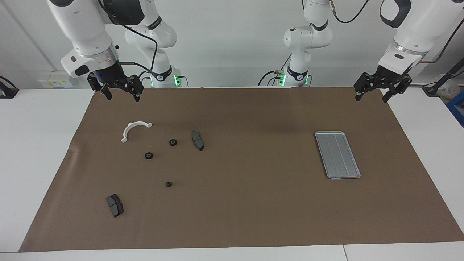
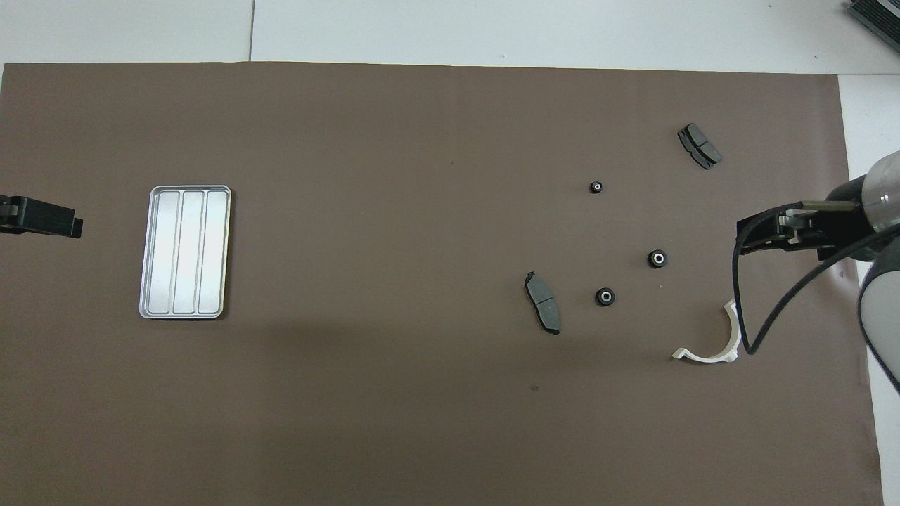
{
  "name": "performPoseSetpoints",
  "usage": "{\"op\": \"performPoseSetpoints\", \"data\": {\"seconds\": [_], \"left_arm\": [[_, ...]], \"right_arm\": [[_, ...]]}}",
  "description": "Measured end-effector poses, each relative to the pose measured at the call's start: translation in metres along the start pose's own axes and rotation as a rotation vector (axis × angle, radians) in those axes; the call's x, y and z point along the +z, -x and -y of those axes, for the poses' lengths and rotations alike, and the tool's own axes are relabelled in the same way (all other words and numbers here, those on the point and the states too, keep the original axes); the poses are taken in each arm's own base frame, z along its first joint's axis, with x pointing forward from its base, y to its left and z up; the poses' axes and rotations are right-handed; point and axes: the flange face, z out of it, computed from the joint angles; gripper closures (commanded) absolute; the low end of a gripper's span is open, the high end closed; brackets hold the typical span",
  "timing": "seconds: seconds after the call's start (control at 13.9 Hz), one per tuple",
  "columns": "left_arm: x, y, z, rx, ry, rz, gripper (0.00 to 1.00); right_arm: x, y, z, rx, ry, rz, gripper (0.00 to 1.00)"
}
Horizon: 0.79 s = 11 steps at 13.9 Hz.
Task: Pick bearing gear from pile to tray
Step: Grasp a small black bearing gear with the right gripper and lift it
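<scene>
The pile lies toward the right arm's end of the brown mat. It holds three small black bearing gears [image 1: 173, 142] [image 1: 149, 156] [image 1: 169, 184], two dark grey curved pads [image 1: 198, 140] [image 1: 115, 205] and a white half-ring bracket [image 1: 135, 124]. From overhead the gears [image 2: 605, 296] [image 2: 657, 258] [image 2: 596, 187] show pale centres. The silver tray [image 1: 337, 155] [image 2: 185, 251] sits bare toward the left arm's end. My right gripper [image 1: 122, 96] [image 2: 742, 237] hangs open and holds nothing, over the mat's right-arm end by the bracket. My left gripper [image 1: 372, 97] [image 2: 70, 223] waits open over the mat's left-arm end, apart from the tray.
The brown mat [image 1: 253, 203] covers most of the white table [image 1: 32, 145]. A black cable [image 2: 766, 323] droops from the right arm over the bracket [image 2: 703, 356] in the overhead view. The pads also show there [image 2: 542, 312] [image 2: 699, 146].
</scene>
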Motion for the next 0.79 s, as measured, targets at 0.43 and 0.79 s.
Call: {"op": "performPoseSetpoints", "data": {"seconds": [0.43,0.79], "left_arm": [[0.001,0.000,0.000,0.000,0.000,0.002,0.00],[0.001,0.001,0.004,-0.009,0.000,0.002,0.00]], "right_arm": [[0.000,-0.001,-0.001,0.001,-0.001,-0.004,0.00],[0.027,-0.005,-0.004,0.010,-0.009,-0.070,0.00]]}}
